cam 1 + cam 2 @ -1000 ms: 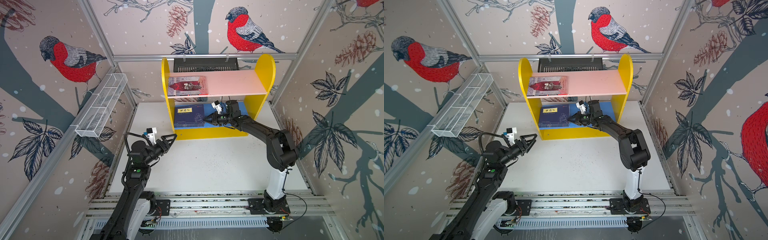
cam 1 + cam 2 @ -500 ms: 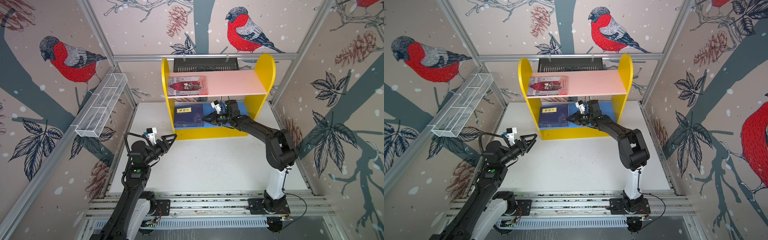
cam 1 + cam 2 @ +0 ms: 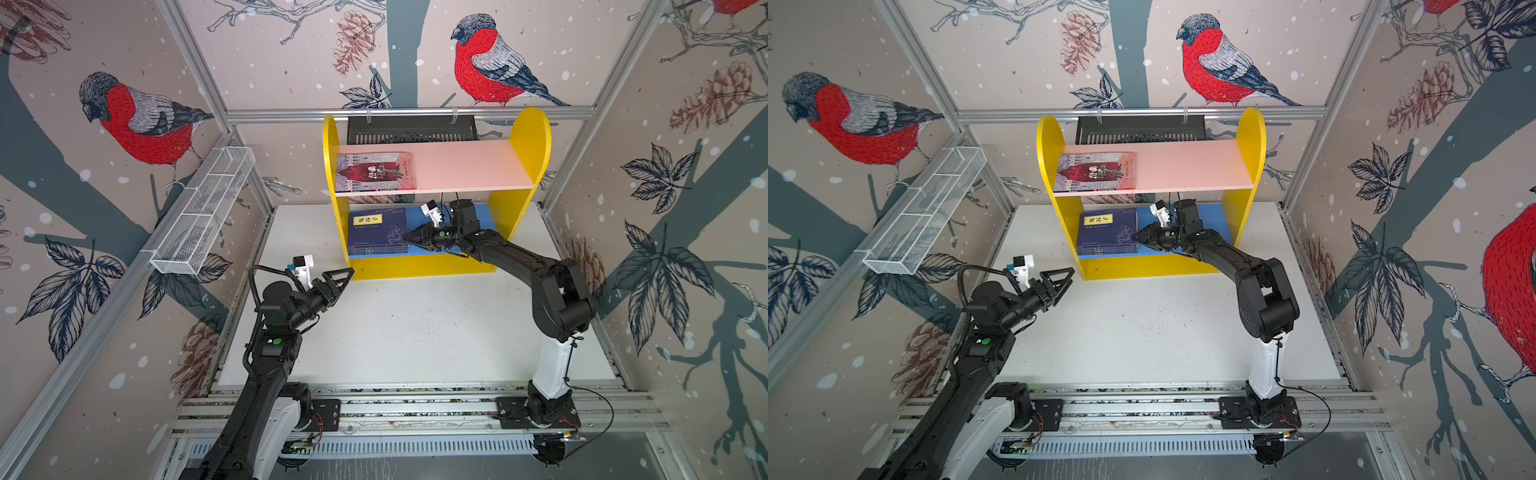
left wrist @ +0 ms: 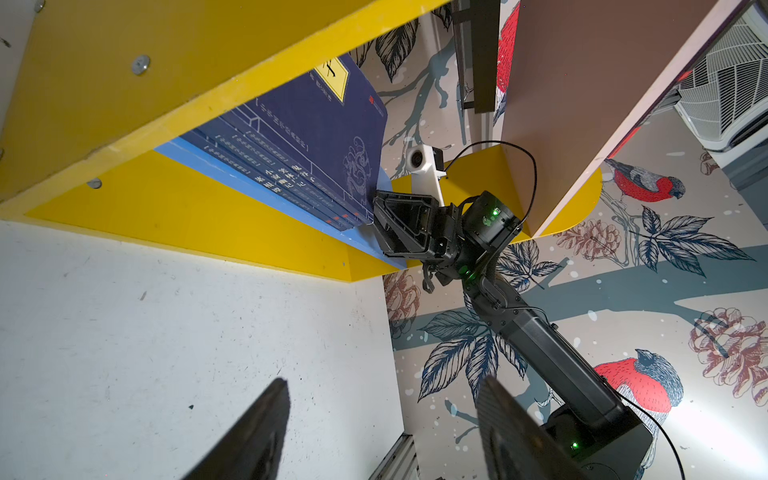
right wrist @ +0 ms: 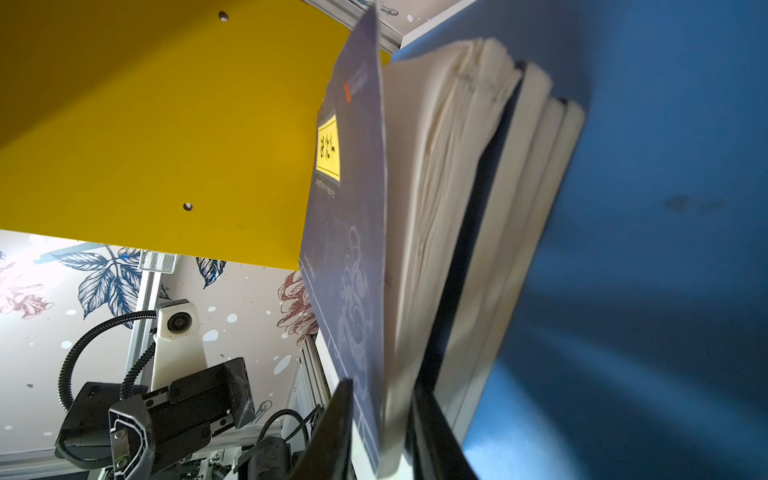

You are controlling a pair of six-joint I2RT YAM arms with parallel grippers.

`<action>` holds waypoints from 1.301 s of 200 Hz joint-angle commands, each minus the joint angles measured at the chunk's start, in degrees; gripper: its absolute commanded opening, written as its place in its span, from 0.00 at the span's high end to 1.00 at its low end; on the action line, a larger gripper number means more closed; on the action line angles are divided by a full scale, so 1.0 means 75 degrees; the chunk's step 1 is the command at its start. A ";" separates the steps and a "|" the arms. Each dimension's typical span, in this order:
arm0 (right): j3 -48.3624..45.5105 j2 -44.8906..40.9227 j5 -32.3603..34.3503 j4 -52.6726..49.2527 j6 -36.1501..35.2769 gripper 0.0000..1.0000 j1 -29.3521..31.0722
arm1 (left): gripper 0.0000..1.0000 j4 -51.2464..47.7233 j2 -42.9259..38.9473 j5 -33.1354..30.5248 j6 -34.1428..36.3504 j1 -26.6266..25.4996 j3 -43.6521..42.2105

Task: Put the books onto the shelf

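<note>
We see right gripper [image 3: 409,238] easing apart around top navy book [image 3: 374,232] on shelf [image 3: 419,268]; still pinching, unclear; left gripper [image 3: 345,275] spread, empty; placement nearly done.

The navy blue paperback books [image 5: 349,249] have matt card covers and rough cream paper edges. The yellow-sided two-tier board shelf [image 3: 530,137] looks smooth and satin; the white tabletop [image 3: 415,332] matt, speckled.
</note>
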 commanded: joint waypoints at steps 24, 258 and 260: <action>-0.0048 -0.0248 0.0487 -0.0087 -0.0106 0.64 -0.0112 | 0.28 0.0323 -0.0006 0.0059 -0.0036 -0.0014 0.0006; -0.4743 -0.5659 0.5678 -0.0236 -0.3075 0.00 0.0123 | 0.04 -0.3016 0.0804 -0.5167 0.6774 0.0100 0.1934; -0.4769 -0.5712 0.5726 -0.0189 -0.3091 0.00 0.0108 | 0.04 -0.2984 0.0805 -0.5244 0.6812 0.0102 0.1915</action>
